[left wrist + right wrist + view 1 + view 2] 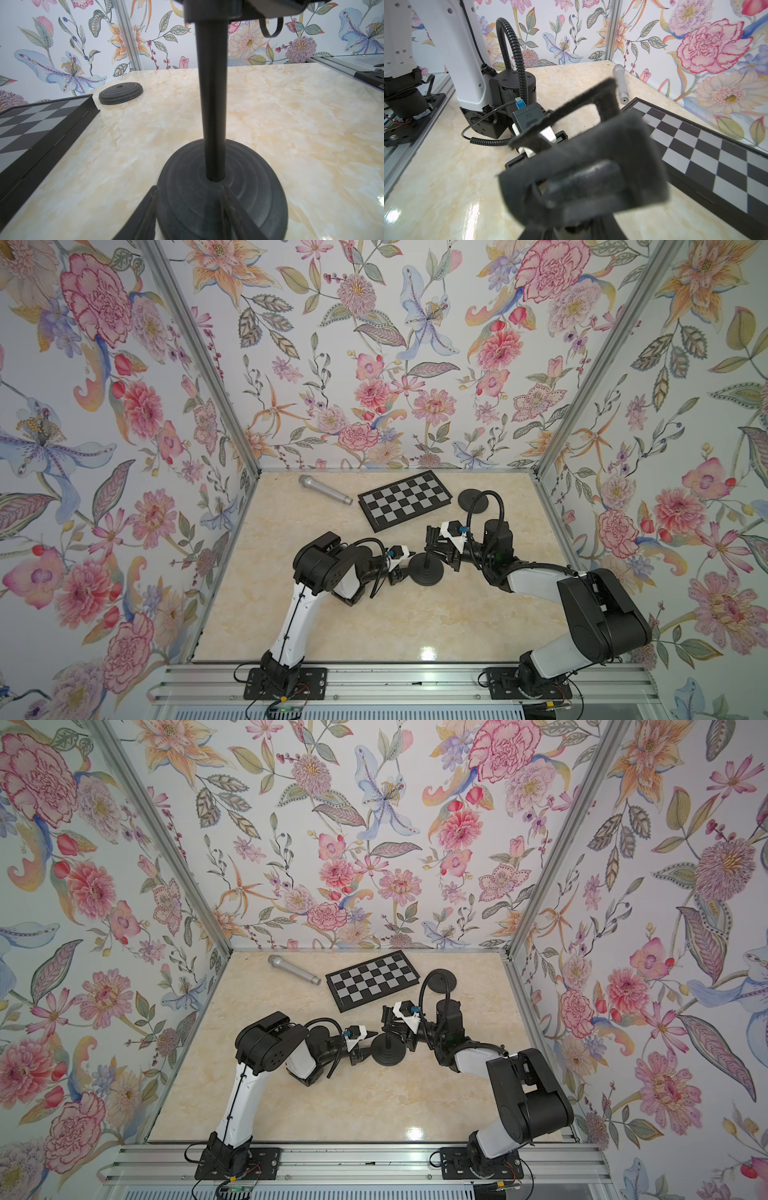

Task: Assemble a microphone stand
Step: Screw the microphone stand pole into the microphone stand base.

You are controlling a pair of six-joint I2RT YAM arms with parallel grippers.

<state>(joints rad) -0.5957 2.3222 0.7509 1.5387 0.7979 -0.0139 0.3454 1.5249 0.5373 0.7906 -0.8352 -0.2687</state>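
Right gripper (432, 549) on pole (212, 93), near chessboard (405, 501) edge

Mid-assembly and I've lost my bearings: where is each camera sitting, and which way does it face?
Top views: high above the front rail, looking down toward the back wall; left arm and right arm both show, meeting at the base.
Left wrist: low by the table, facing past the pole toward the spare disc; its own fingers show at the base's rim.
Right wrist: facing over the stand's blurred black microphone clip toward the left arm and microphone.
Shared: both wrist views catch the chessboard.
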